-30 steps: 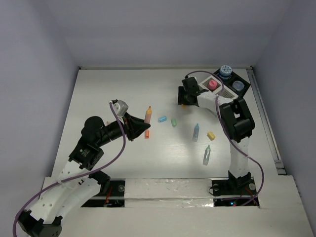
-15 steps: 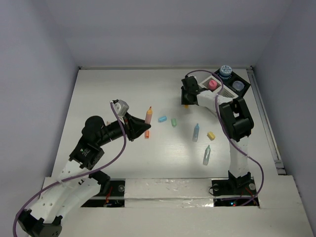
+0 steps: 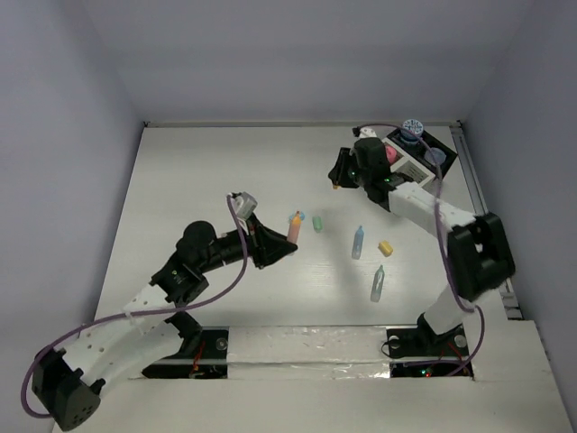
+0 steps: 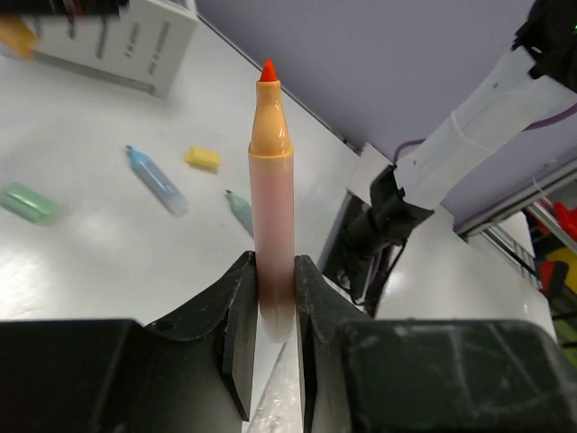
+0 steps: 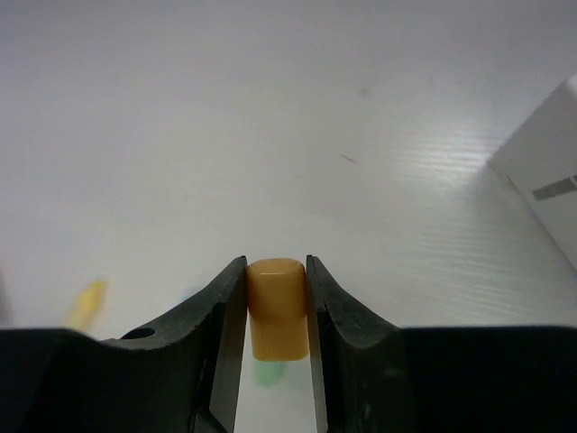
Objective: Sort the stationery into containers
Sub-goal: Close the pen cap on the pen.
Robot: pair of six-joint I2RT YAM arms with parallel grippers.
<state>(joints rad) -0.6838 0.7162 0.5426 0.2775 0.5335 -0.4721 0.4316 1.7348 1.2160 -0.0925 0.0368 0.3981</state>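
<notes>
The left gripper (image 4: 272, 269) is clenched on the lower barrel of an orange marker (image 4: 272, 171), which sticks straight out from between its fingers, tip pointing away. Just right of it, a green cap (image 3: 317, 223), a blue stick (image 3: 359, 242) and a yellow piece (image 3: 386, 247) lie loose on the worktop (image 3: 198, 171). Further back, the right gripper (image 5: 276, 271) pinches a small orange cap (image 5: 276, 302) between its fingers, near the left side of the white slatted box (image 3: 411, 168).

Containers (image 3: 410, 169) sit at the table's (image 3: 225, 162) far right corner; loose sticks (image 3: 358, 242) lie before them, mid-table.
</notes>
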